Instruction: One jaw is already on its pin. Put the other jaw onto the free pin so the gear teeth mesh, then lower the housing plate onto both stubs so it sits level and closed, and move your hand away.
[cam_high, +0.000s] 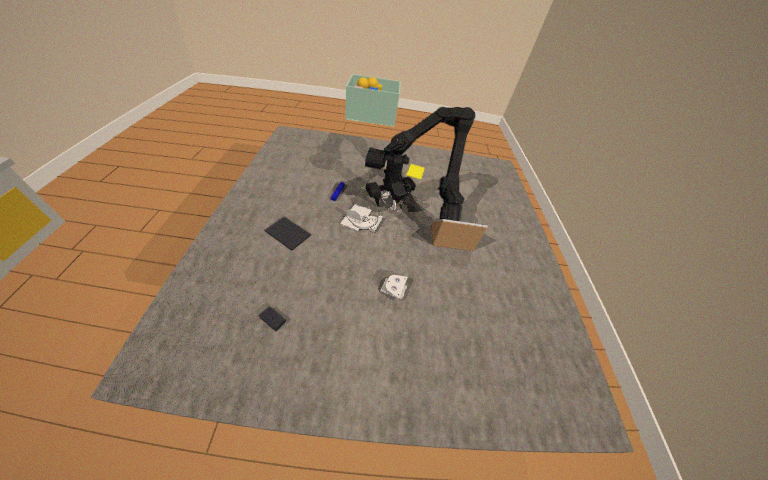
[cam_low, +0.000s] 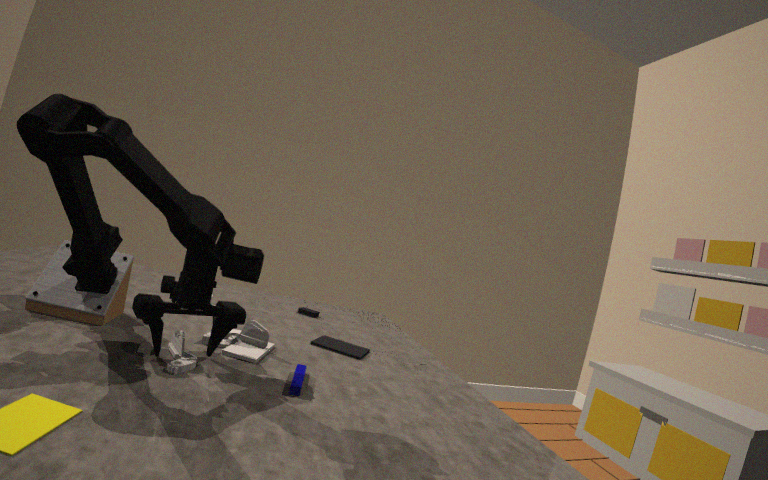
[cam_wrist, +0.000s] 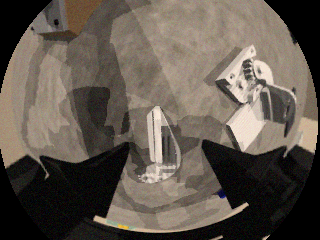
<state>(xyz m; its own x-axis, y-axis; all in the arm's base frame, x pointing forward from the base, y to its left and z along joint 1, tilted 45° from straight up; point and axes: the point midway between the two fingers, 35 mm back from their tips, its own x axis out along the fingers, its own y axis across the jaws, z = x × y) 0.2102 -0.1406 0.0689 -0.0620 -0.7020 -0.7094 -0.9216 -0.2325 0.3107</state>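
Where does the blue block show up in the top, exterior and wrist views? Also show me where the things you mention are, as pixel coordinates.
Top: the blue block (cam_high: 337, 191) (cam_low: 297, 379) (cam_wrist: 222, 193) lies left of the gripper (cam_high: 390, 198) (cam_low: 184, 354) (cam_wrist: 166, 144), above the picture's middle.
Exterior: low, just left of centre, right of the gripper.
Wrist: a small sliver at lower right, mostly hidden by the right-hand finger.
Shared landmark: the white base with the toothed jaw (cam_high: 369, 221) (cam_low: 247, 352) (cam_wrist: 246, 82).

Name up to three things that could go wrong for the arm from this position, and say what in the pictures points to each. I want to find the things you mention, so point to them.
The open gripper (cam_high: 387, 204) (cam_low: 184, 355) (cam_wrist: 166, 144) straddles the loose jaw (cam_high: 387, 199) (cam_low: 177, 344) (cam_wrist: 156, 135); its upright part is narrow, so closing off-center might tip it. The fingertips look close to the mat (cam_high: 481, 350) (cam_low: 396, 435) (cam_wrist: 155, 30), so going lower could scrape it. The base assembly (cam_high: 363, 219) (cam_low: 249, 352) (cam_wrist: 245, 82) sits nearby, and a sideways swing might knock it.
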